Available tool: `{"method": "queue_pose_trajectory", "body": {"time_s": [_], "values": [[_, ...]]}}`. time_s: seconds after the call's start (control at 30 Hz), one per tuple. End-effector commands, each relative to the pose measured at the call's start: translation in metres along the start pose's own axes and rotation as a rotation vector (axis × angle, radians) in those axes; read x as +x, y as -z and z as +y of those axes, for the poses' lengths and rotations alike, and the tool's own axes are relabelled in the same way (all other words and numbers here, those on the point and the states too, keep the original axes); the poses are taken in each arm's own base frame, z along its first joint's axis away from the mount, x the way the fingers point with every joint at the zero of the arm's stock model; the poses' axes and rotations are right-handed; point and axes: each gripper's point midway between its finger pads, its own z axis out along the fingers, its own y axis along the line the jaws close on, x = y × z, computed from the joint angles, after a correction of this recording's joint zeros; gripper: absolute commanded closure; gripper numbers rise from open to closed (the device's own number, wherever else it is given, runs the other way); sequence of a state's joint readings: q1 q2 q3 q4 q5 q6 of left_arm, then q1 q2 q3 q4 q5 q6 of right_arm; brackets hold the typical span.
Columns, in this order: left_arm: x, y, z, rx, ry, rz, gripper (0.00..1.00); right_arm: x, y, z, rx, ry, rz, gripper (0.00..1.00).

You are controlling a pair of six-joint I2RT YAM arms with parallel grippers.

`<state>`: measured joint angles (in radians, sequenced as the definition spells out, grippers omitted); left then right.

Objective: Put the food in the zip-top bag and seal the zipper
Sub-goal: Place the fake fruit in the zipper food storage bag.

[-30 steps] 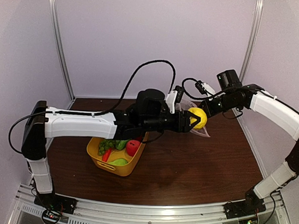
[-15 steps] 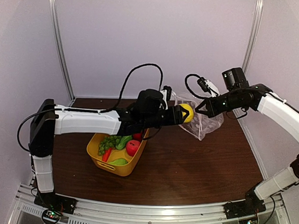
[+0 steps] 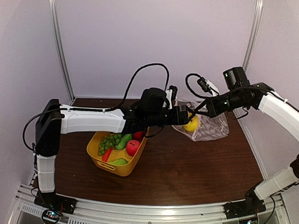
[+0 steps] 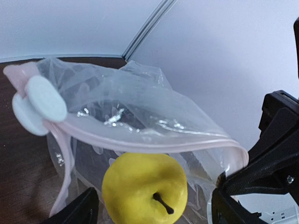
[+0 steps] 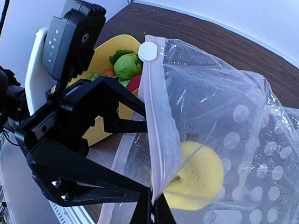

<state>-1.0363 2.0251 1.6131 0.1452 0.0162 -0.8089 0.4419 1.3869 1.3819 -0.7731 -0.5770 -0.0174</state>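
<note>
The clear dotted zip-top bag hangs at the back right with its mouth open. My right gripper is shut on its pale pink zipper strip, and the pinch shows low in the right wrist view. A yellow toy fruit with a dark stem lies inside the bag, just below the strip. My left gripper is at the bag mouth, jaws spread wide on either side of the fruit, with a gap on the right. More food, grapes and a red apple, lies in the tub.
The yellow tub stands left of centre on the brown table, under the left forearm, and also holds a carrot and green pieces. Walls and a metal post close the back right corner. A white round tab sits at the zipper's end.
My left gripper has come down to the bag mouth with the yellow fruit and opened. The fruit now lies inside the bag, which has sagged lower and wider.
</note>
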Motion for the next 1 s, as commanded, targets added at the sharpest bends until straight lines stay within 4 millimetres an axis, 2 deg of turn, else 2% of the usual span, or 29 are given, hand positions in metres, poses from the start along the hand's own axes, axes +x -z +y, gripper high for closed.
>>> {"method": "queue_pose_trajectory", "body": {"time_s": [0.0,0.13,0.27,0.37,0.43,0.53,0.63,0.73,0.83,0.9,0.97], "values": [[-0.033,0.019,-0.049,0.130,-0.063,-0.058,0.13,-0.012,0.007,-0.005,-0.001,-0.025,-0.024,1.00],[-0.047,0.033,-0.068,0.179,-0.105,-0.078,0.11,-0.013,0.008,-0.011,0.003,-0.037,-0.031,1.00],[-0.055,0.056,-0.110,0.351,-0.206,-0.056,0.14,-0.014,0.012,-0.021,0.031,-0.043,-0.046,1.00],[-0.044,0.083,-0.142,0.519,-0.318,0.018,0.17,-0.014,0.017,-0.035,0.080,-0.040,-0.057,1.00],[-0.033,0.099,-0.144,0.518,-0.383,0.075,0.18,-0.015,0.022,-0.044,0.113,-0.027,-0.064,1.00],[-0.016,0.115,-0.115,0.373,-0.467,0.156,0.18,-0.019,0.031,-0.056,0.179,-0.012,-0.086,1.00],[-0.003,0.131,-0.065,0.154,-0.498,0.210,0.16,-0.024,0.041,-0.057,0.211,0.013,-0.113,1.00],[-0.001,0.152,-0.012,-0.070,-0.466,0.252,0.16,-0.026,0.053,-0.056,0.248,0.057,-0.133,1.00],[0.007,0.170,0.048,-0.286,-0.431,0.339,0.16,-0.023,0.061,-0.056,0.281,0.095,-0.139,1.00],[0.016,0.184,0.082,-0.365,-0.393,0.427,0.21,-0.021,0.063,-0.056,0.292,0.110,-0.136,1.00],[0.018,0.194,0.104,-0.390,-0.390,0.467,0.25,-0.018,0.064,-0.055,0.288,0.119,-0.124,1.00]]}}
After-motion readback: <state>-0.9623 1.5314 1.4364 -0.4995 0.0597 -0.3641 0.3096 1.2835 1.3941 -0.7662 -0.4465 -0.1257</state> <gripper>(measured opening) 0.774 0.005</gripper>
